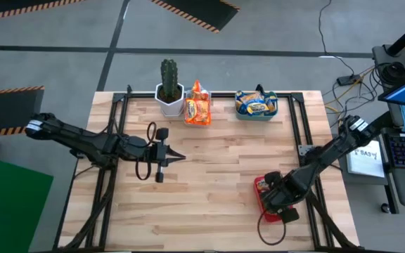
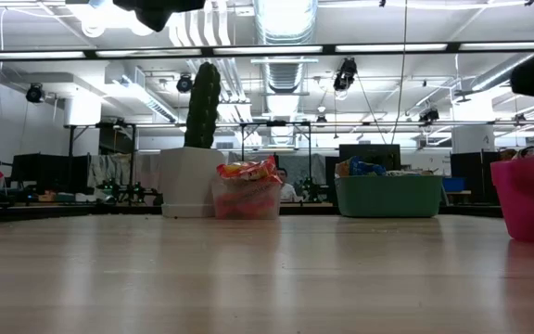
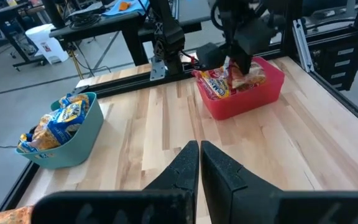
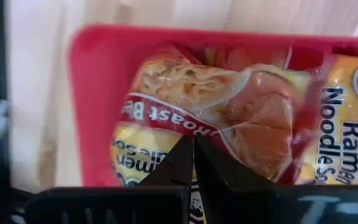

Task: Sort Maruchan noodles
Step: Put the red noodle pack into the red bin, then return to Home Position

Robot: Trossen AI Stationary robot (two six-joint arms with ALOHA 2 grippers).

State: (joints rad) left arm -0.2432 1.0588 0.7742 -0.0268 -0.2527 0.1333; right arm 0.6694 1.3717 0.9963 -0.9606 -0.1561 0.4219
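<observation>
My right gripper [image 1: 271,191] is shut and points down into the red bin [image 1: 261,205] at the table's near right. In the right wrist view its tips [image 4: 193,144] stand over a red Maruchan packet [image 4: 216,118], with a yellow-labelled packet [image 4: 347,124] lying beside it in the bin. My left gripper [image 1: 181,156] is shut and waits above the bare table middle-left. Blue-and-yellow packets [image 1: 255,103] fill the teal bin [image 3: 73,146] at the far edge. Orange packets [image 1: 197,109] stand in a clear container beside it. My right gripper's shut fingertips come from above at the red packet [image 4: 166,124], which lies flat in the red bin. I cannot tell whether they touch it.
A potted cactus [image 1: 169,84] stands at the far edge, left of the orange packets. The wide wooden middle of the table [image 1: 223,169] holds nothing. Black frame rails [image 1: 297,119] run along the table's sides. Beyond the right edge are a keyboard and cables.
</observation>
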